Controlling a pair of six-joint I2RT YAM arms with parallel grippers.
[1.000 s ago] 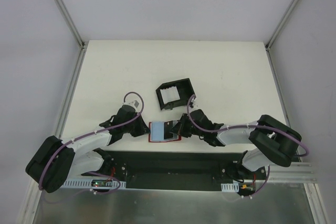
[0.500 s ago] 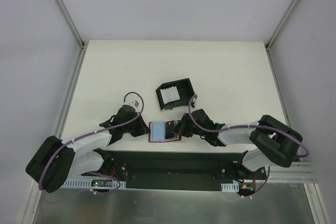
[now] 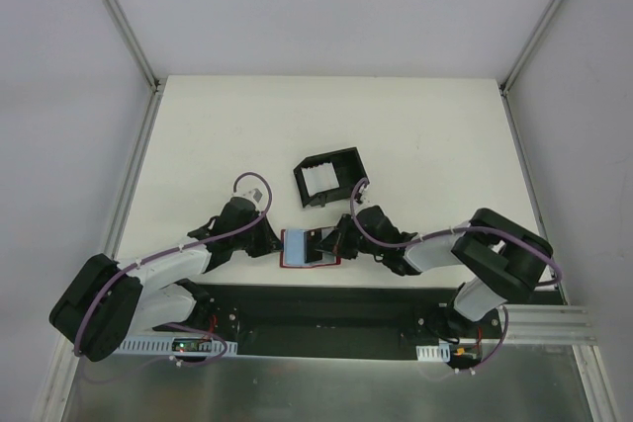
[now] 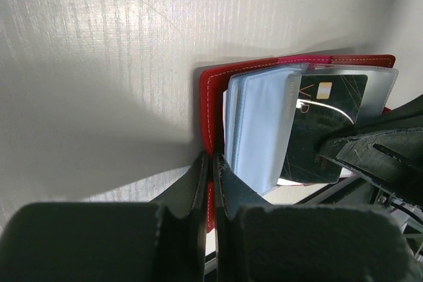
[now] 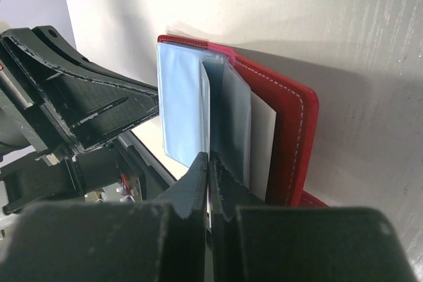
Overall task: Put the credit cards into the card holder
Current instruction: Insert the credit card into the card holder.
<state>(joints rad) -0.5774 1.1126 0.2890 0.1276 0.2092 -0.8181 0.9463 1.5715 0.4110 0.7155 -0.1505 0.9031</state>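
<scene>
Currently the tabletop (image 3: 415, 135) carries a black open-sided box (image 3: 328, 177) far of centre. Just near of it the red card holder (image 3: 309, 247) lies open between both arms. The left arm (image 3: 188, 262) has its jaws fully closed on the holder's left cover edge, apparently to anchor it against sliding. The right arm (image 3: 425, 254) has its jaws closed on a dark chip credit card (image 4: 324, 130). The card's long axis runs near-far among the pale blue sleeves (image 4: 261, 130).
</scene>
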